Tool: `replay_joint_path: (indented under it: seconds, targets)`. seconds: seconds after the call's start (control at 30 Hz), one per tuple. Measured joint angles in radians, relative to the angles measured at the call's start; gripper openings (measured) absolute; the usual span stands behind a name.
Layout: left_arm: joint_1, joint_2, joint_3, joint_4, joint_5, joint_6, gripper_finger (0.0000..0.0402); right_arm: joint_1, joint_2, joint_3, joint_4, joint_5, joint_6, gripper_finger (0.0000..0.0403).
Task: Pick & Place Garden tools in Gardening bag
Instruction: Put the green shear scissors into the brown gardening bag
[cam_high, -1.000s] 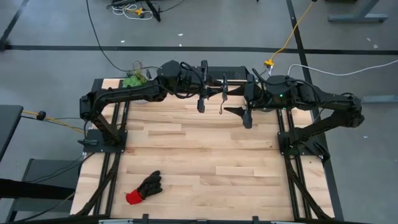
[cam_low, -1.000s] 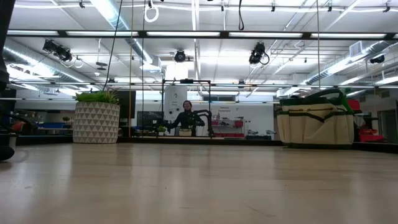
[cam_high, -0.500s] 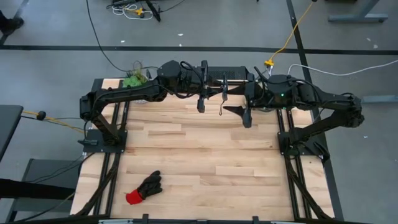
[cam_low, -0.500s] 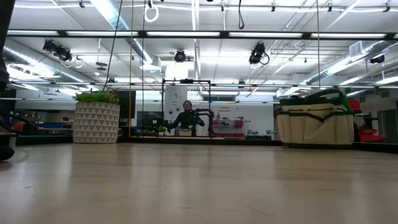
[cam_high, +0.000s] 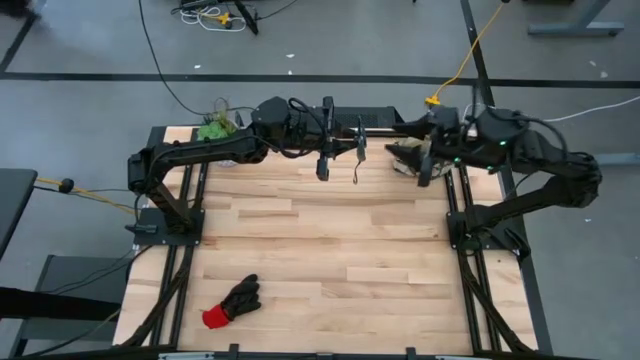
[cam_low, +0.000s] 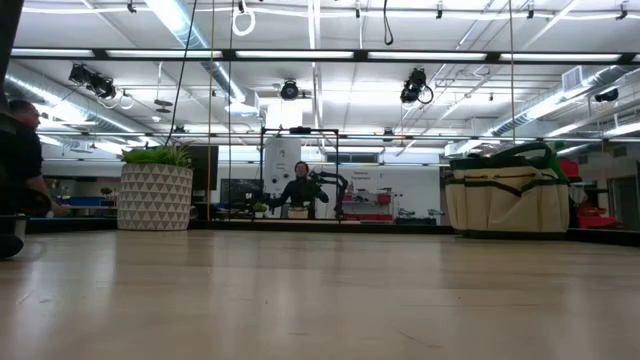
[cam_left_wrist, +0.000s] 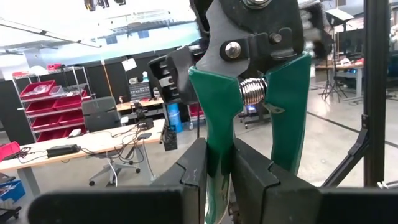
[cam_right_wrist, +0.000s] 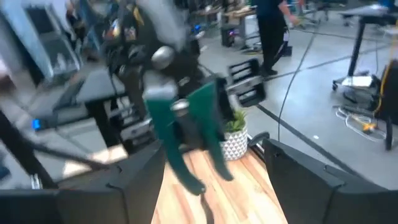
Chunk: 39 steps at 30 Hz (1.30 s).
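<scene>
left pincer (cam_left_wrist: 217, 171) pinching pruning shears (cam_left_wrist: 249, 93) by one green handle, held aloft; gardening bag (cam_low: 507, 198) lies toward right arm; right pincer (cam_right_wrist: 214, 171) spread, empty.

1. Pruning shears (cam_left_wrist: 249, 93): green handles, dark metal head, a coil spring between the handles. Raised above the far middle of the table, one handle pinched between the left gripper's (cam_left_wrist: 217, 177) fingers, the other handle free and spread apart.
2. Glove (cam_high: 232, 301): black with a red cuff, lying flat on the wooden tabletop near the front left corner, fingers spread, cuff toward the front edge.
3. Gardening bag (cam_low: 508, 198): beige canvas with green trim and outer pockets, standing upright at the far right of the table.
</scene>
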Motion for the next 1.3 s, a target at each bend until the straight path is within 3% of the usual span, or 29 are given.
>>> replay_joint_path:
  seconds: [0.2, 0.37, 0.6, 1.03, 1.3]
  targets:
    - [0.005, -0.001, 0.000, -0.002, -0.020, -0.093, 0.0057, 0.000, -0.035, 0.000, 0.003, -0.003, 0.015, 0.0274]
    - [0.026, -0.001, 0.000, -0.006, -0.073, -0.375, 0.0057, 0.000, -0.037, 0.000, 0.001, -0.003, -0.016, 0.0274]
    - [0.042, -0.001, -0.001, -0.014, -0.088, -0.691, 0.0057, 0.000, -0.036, 0.000, -0.027, -0.001, -0.182, 0.0274]
    - [0.010, -0.001, -0.001, -0.101, 0.010, -0.984, 0.0057, 0.000, -0.036, 0.000, -0.029, -0.001, -0.775, 0.0274]
    - [0.005, -0.001, -0.001, -0.214, -0.026, -1.092, 0.0057, 0.000, -0.036, 0.000, -0.032, -0.011, -1.114, 0.0274]
